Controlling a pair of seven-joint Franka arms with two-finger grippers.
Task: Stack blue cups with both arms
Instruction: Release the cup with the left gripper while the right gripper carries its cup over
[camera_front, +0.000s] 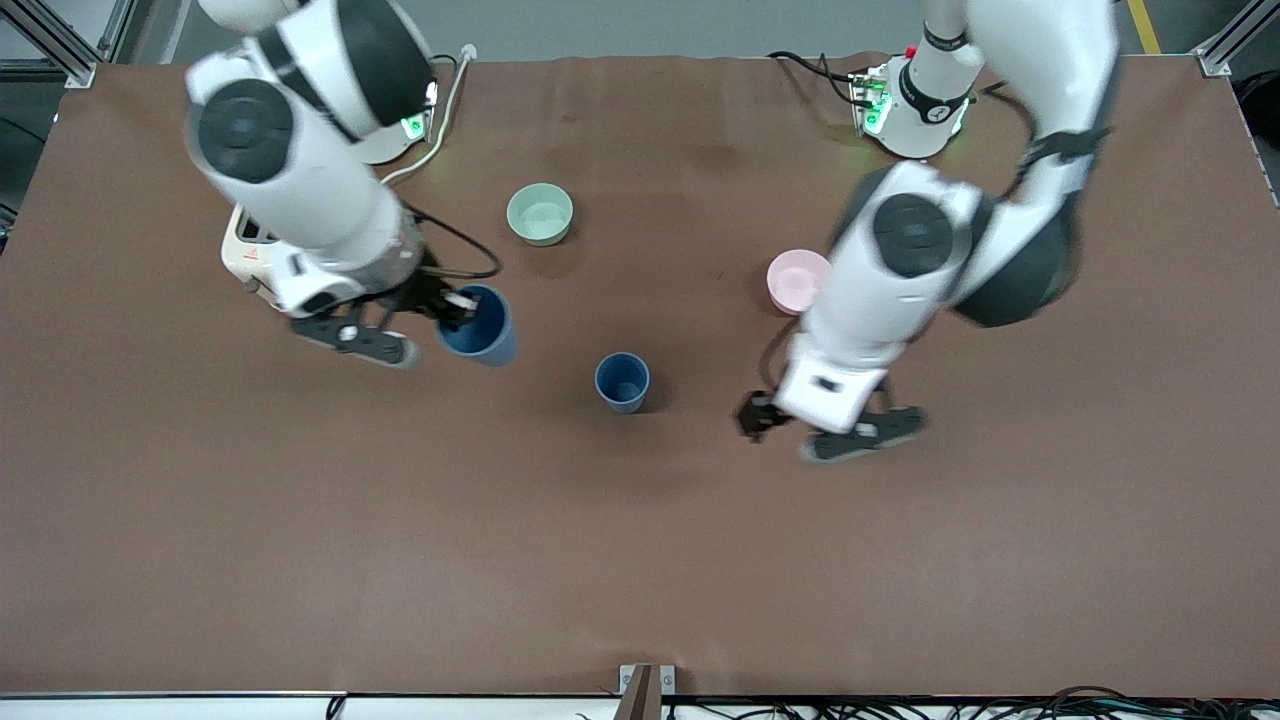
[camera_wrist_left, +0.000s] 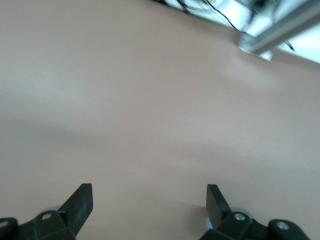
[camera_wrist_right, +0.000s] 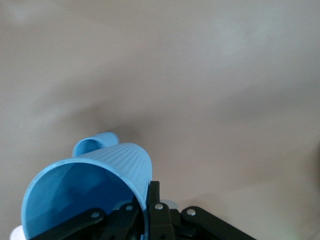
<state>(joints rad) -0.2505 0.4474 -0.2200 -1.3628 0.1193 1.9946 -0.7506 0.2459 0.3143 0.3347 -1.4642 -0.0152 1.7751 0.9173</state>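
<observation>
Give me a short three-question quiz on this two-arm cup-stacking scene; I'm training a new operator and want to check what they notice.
1. True or false: the left gripper is holding a blue cup.
2. Which bowl stands toward the right arm's end of the table? A) the pink bowl B) the pale green bowl
3. Fill in: the right gripper is shut on the rim of the ____.

Key
1. False: the left gripper is open and holds nothing, over bare table beside the standing blue cup.
2. B.
3. Lifted blue cup, held off the table, with the standing one visible below it in the right wrist view.
</observation>
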